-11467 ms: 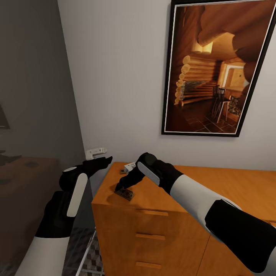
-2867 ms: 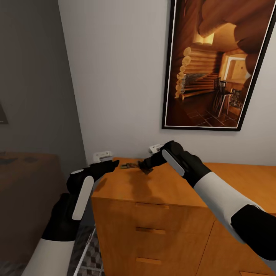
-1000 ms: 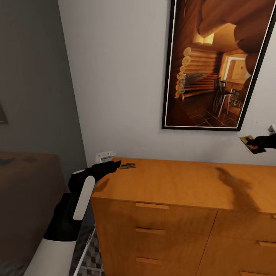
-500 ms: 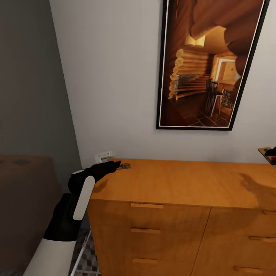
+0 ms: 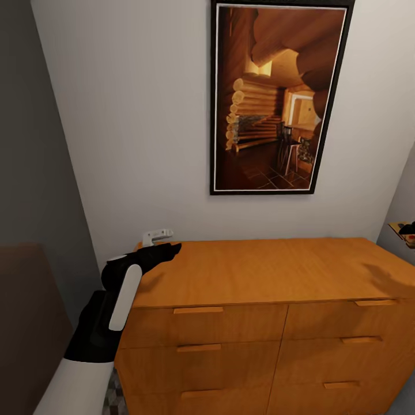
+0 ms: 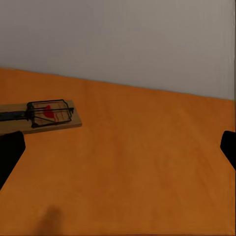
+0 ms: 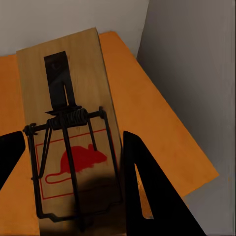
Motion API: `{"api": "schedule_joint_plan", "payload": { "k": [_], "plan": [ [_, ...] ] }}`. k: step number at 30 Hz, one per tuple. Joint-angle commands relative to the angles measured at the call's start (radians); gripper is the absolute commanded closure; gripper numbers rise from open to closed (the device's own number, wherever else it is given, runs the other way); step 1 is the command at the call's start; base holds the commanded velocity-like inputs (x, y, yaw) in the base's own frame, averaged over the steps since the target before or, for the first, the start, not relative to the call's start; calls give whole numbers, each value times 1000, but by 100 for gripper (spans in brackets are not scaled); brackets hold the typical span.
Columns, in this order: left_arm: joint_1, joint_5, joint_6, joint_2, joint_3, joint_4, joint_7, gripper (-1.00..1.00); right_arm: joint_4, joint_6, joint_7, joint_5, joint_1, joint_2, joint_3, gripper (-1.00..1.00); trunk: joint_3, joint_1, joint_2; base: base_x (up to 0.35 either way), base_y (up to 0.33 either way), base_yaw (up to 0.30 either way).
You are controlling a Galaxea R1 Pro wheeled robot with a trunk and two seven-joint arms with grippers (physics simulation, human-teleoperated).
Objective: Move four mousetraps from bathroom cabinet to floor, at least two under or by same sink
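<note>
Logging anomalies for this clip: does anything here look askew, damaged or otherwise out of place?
Nothing stands out. One mousetrap lies flat and intact on the cabinet top ahead of the open left gripper. The right gripper holds another mousetrap over the cabinet's end, its wire parts in order.

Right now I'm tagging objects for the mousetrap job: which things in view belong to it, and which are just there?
Job:
- held mousetrap in right gripper
- second mousetrap on the cabinet
- left gripper, open

Just there:
- framed cabin picture

No readable text; mousetrap bears only red mouse silhouette.
</note>
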Motion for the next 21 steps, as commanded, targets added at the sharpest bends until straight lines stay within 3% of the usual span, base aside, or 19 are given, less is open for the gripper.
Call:
{"api": "schedule_joint_plan", "payload": {
  "k": [1,10,21],
  "plan": [
    [-1,11,9,1,0,-1,10,-100,0,2,7,8,-2,-1,4,100,-1,0,-1,0,0,-124],
    [-1,11,18,7,0,-4,10,-100,-1,2,7,7,-2,0,5,100,0,0,-1,0,0,-63],
    [-1,11,17,8,0,-5,10,-100,-3,2,7,4,-2,1,5,100,0,0,-1,0,0,-232]
  ]
}}
